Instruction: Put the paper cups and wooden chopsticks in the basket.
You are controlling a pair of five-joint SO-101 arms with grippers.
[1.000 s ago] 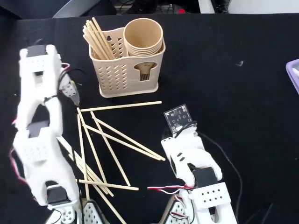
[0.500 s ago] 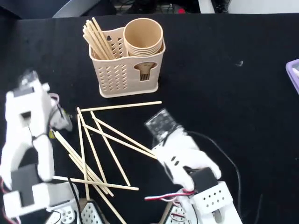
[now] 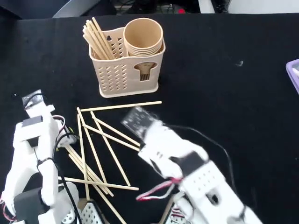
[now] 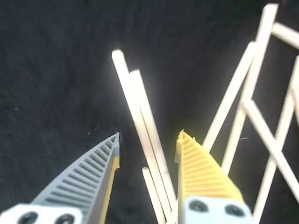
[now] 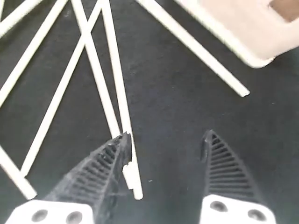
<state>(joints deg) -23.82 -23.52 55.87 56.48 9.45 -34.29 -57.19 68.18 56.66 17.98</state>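
Observation:
A beige basket (image 3: pixel 126 70) stands at the back of the black table and holds stacked paper cups (image 3: pixel 143 35) and several wooden chopsticks (image 3: pixel 97 38). Several loose chopsticks (image 3: pixel 105 140) lie scattered in front of it. My left arm (image 3: pixel 32 140) is at the pile's left edge. Its gripper (image 4: pixel 148 135) is open just above the table, with a pair of chopsticks (image 4: pixel 133 100) running between its fingers. My right arm (image 3: pixel 170 151) is over the pile's right side. Its gripper (image 5: pixel 166 134) is open above bare table, chopstick ends (image 5: pixel 131 179) lying below one finger; the basket's corner (image 5: pixel 243 32) lies beyond.
A purple container (image 3: pixel 293 72) pokes in at the table's right edge. The right half of the black table (image 3: pixel 233 102) is bare. The arm bases stand along the front edge.
My left arm drew back toward the front edge and came down over the leftmost chopsticks. My right arm swung left and forward onto the pile's right side.

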